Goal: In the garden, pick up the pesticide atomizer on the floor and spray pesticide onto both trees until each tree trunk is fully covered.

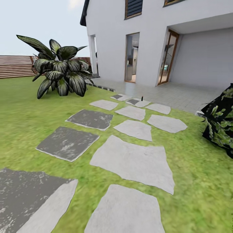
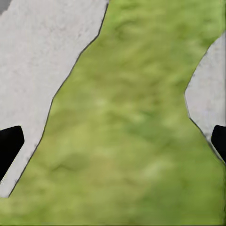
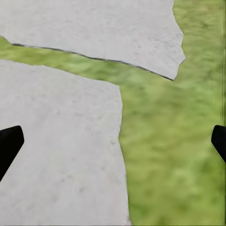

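Standing upright on a far stepping slab [image 1: 141,103] at twelve o'clock, the pesticide atomizer [image 1: 142,97] is seen (tiny, near the paving [image 1: 174,92]). The left claw [image 2: 113,143] and right claw [image 3: 113,143] are spread apart over grass [image 2: 136,117], nothing gripped.

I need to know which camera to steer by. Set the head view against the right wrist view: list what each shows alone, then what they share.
Head view alone: the pesticide atomizer, tiny, standing on a far slab near the house; a striped-leaf plant on the lawn; the slatted fence; a dark leafy bush at the right edge.

Right wrist view alone: the right gripper, its dark fingertips wide apart at the picture's edges, holding nothing, above a pale slab.

Both: pale stepping slabs bordered by grass.
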Motion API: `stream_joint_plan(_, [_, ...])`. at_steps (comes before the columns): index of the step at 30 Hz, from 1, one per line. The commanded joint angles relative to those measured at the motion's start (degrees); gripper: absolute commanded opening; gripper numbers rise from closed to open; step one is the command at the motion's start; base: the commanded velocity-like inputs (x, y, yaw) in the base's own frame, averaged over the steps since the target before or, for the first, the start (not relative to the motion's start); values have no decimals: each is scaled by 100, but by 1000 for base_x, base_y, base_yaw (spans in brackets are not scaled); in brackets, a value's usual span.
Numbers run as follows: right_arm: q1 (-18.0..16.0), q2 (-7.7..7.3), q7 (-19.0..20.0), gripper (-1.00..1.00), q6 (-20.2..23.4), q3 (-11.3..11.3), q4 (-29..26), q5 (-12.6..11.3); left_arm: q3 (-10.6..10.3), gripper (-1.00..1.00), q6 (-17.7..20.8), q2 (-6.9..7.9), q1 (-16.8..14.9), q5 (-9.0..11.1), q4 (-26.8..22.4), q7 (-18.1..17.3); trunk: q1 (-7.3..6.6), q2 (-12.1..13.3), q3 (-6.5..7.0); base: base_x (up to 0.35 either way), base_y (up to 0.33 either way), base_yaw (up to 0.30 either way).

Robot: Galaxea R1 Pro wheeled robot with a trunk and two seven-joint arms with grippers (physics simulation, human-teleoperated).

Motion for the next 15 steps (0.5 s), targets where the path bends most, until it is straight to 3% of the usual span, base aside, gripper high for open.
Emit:
stream_joint_plan(1, [-5,0,2,100,-18,4,6,-20,2,100,-17,0,-1,30,3,-2,2,-2,-5,339,0,-281])
stream_joint_plan(15, [-3,0,2,100,-19,4,10,-20,2,100,-17,0,-1,30,0,-2,2,-2,-5,339,0,-32])
